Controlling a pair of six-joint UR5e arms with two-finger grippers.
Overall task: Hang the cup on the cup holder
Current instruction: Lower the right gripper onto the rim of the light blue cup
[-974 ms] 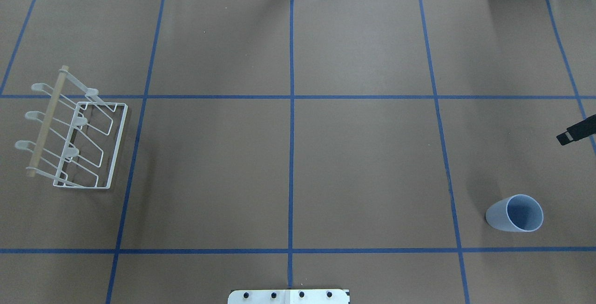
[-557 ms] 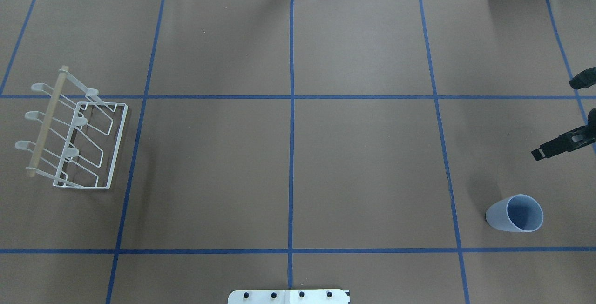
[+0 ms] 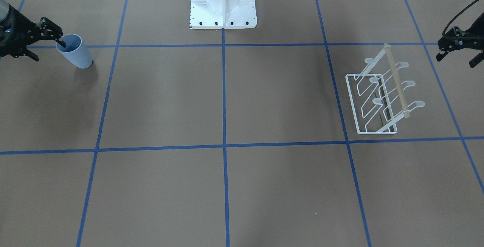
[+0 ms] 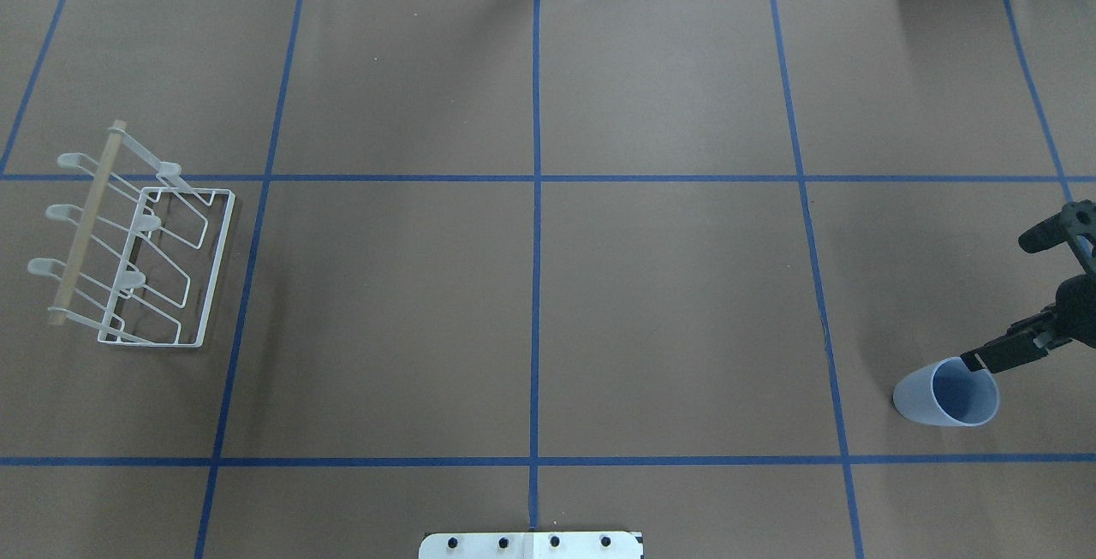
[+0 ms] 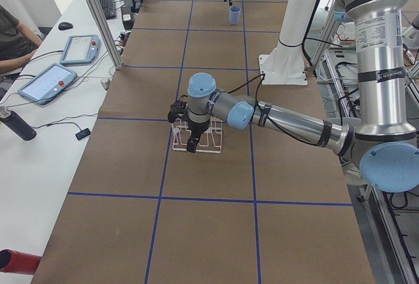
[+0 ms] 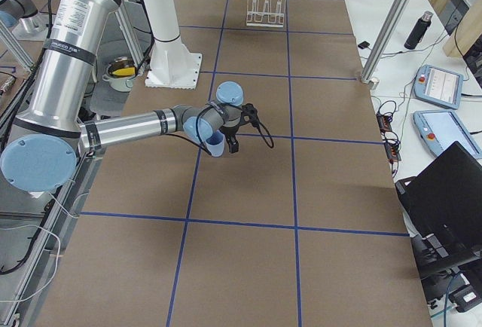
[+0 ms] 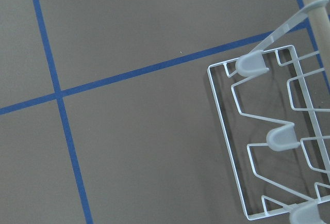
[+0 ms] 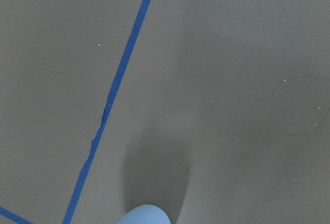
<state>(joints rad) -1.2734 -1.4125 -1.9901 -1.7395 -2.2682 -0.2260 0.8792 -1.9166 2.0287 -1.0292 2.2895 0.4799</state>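
The pale blue cup [image 4: 933, 395] stands on the brown table at the near right, mouth up; it also shows in the front view [image 3: 77, 55] and at the bottom edge of the right wrist view [image 8: 144, 215]. My right gripper [image 4: 1009, 300] is open. One fingertip [image 4: 978, 362] is at the cup's rim and the other is well clear of it. The white wire cup holder [image 4: 167, 268] with its wooden rod [image 4: 86, 225] stands at the far left with nothing on its prongs. My left gripper [image 3: 455, 61] hovers open beside the holder [image 3: 378, 99], apart from it.
The white robot pedestal [image 3: 223, 1] stands at the table's near middle edge. Blue tape lines [image 4: 536, 199] grid the table. A side bench with tablets [image 5: 49, 81] and a seated person runs along the far side.
My right gripper has moved in from the right edge towards the cup, and one finger now reaches its rim. The cup and the holder have not moved.
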